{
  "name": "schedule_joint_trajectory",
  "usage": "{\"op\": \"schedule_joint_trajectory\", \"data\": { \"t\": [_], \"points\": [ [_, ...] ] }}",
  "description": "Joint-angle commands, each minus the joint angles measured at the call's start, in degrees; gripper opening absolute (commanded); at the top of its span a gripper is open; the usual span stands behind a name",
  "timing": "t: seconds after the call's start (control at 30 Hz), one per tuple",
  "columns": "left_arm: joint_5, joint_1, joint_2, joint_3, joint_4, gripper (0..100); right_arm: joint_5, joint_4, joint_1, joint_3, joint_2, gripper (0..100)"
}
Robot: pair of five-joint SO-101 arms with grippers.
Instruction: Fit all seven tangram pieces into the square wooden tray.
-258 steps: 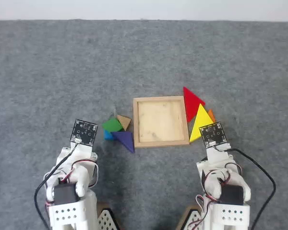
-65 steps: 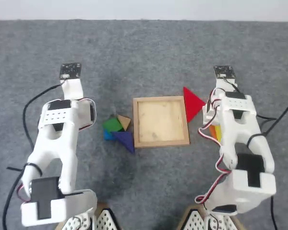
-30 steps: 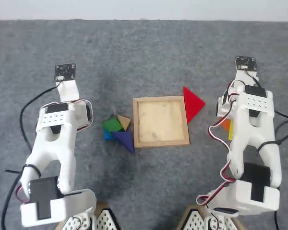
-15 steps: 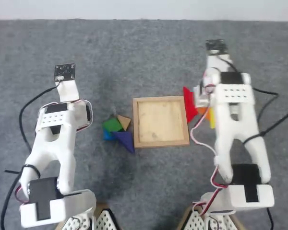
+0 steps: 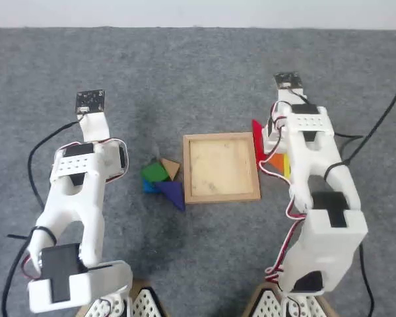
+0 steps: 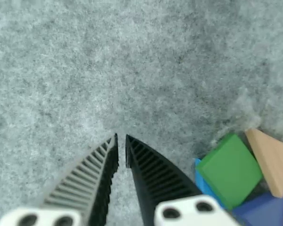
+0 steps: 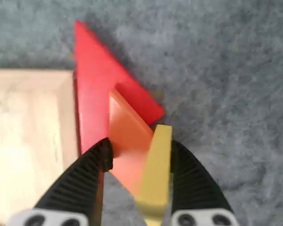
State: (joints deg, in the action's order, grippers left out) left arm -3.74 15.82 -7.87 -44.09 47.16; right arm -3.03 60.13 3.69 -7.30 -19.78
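The square wooden tray lies mid-table with nothing in it; its rim shows in the right wrist view. My right gripper is shut on the yellow triangle, held on edge, with the orange piece pinched beside it. They hang over the red triangle, which lies flat against the tray's right side. Left of the tray sit the green square, tan triangle, purple triangle and a light blue piece. My left gripper is shut, holds nothing and hovers over carpet beside the green square.
Grey carpet covers the whole table. The right arm stretches over the tray's right side, and the left arm stands left of the piece cluster. Open carpet lies beyond the tray and in front of it.
The right arm swung back left from further right, carrying the yellow and orange pieces over the red triangle. The left arm has stayed still over the last second.
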Motion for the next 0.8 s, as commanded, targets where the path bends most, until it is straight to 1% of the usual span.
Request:
{"op": "schedule_joint_trajectory", "data": {
  "t": [0.0, 0.2, 0.37, 0.53, 0.7, 0.77],
  "points": [
    [0.0, -0.2, -0.3, 0.5, -1.2, 3, -1.4, -1.0, -2.3, 1.9, -0.8, 9.8],
    [0.0, -0.3, -0.3, 0.5, -1.2, 3, -1.5, -0.3, -5.3, 2.1, 0.6, 10.1],
    [0.0, -0.3, -0.3, 0.5, -1.2, 3, -1.5, -0.2, -5.1, 1.8, 3.7, 10.2],
    [0.0, -0.3, -0.3, 0.5, -1.2, 3, -1.8, -0.2, -5.3, 1.7, 3.0, 10.6],
    [0.0, -0.3, -0.3, 0.5, -1.2, 3, -1.6, -0.4, -5.5, 1.7, 3.2, 20.4],
    [0.0, -0.3, -0.3, 0.5, -1.2, 3, -1.8, -0.6, -5.5, 1.8, 3.3, 22.7]
  ]
}}
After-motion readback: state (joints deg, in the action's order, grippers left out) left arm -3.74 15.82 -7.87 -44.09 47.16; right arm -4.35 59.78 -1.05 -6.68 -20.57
